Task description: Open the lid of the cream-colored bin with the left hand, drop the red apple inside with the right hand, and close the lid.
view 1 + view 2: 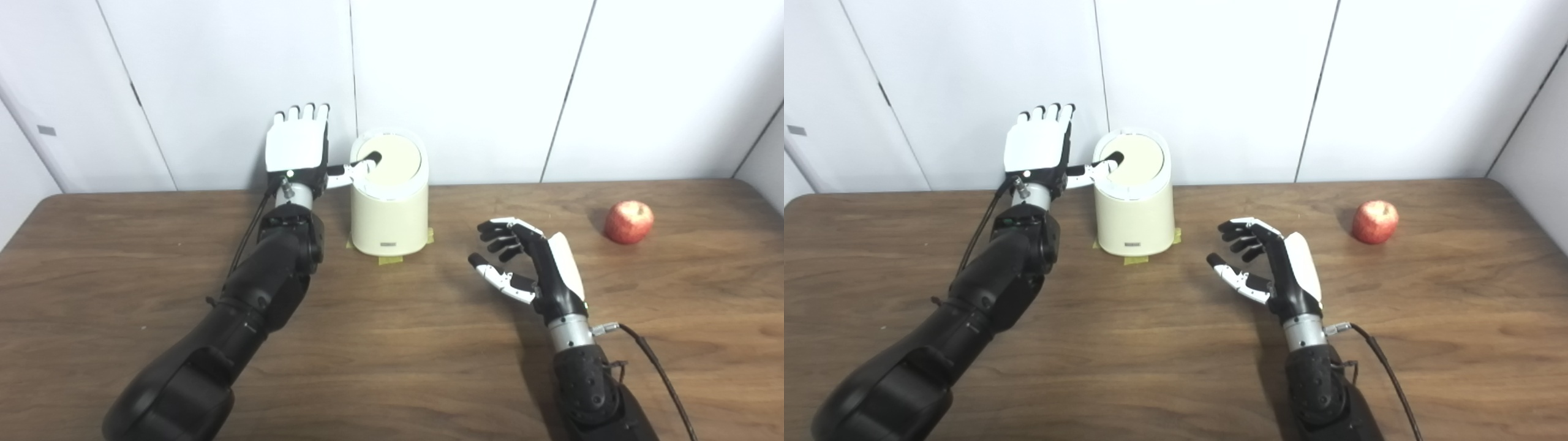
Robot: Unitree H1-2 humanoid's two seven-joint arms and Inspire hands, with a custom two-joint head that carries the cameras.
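Two hands at wooden table [392, 367]; lid closed, apple out.
Left hand [297, 147] raised flat, fingers spread, thumbtip on lid [392, 160] of cream-colored bin [389, 214]; bin's small front label unreadable, contents unseen. Right hand [527, 263] loosely curled, holding nothing. Red apple [628, 222] on table at its 2 o'clock, well apart.

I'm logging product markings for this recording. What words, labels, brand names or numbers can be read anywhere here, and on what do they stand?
No text can be read.
A small dark label low on the front of the cream-colored bin: too small and blurred to read.
A small grey tag on the wall panel at far left: no legible writing.
The red apple, the left hand and the right hand show no markings.
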